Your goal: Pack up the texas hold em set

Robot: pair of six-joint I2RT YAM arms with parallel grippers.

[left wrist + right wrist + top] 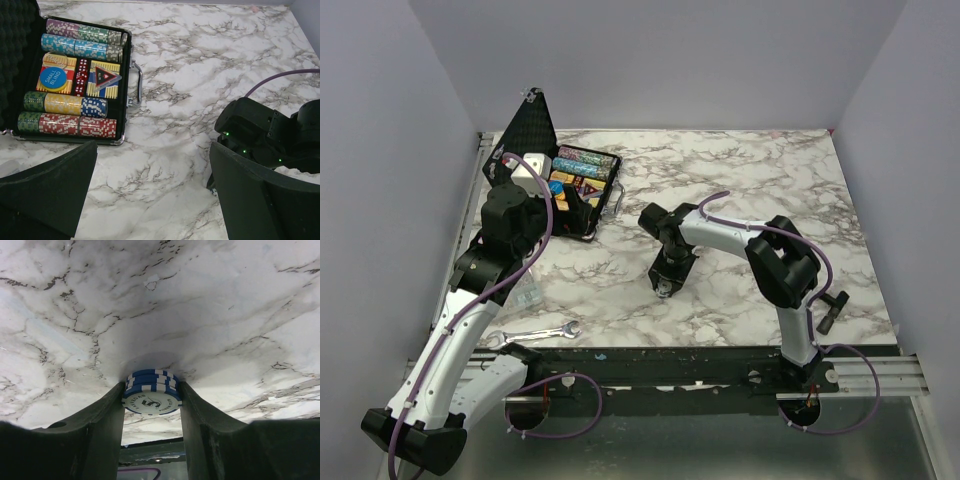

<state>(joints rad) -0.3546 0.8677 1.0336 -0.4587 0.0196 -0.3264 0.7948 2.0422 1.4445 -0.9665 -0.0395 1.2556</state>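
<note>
Centre frame in the overhead view, the right gripper (666, 287) clamps a short stack of blue-and-white chips (151, 399) lying on the marble table (770, 190). The open black case (126, 107) sits at upper left. The left gripper (152, 146) hovers near it, jaws wide apart. A straight, level lift should keep the stack together.

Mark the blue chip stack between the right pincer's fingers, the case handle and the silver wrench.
blue chip stack (151, 402): right wrist view, face of the nearest chip.
case handle (139, 81): left wrist view, middle of the metal bar.
silver wrench (533, 333): top external view, its shaft.
</note>
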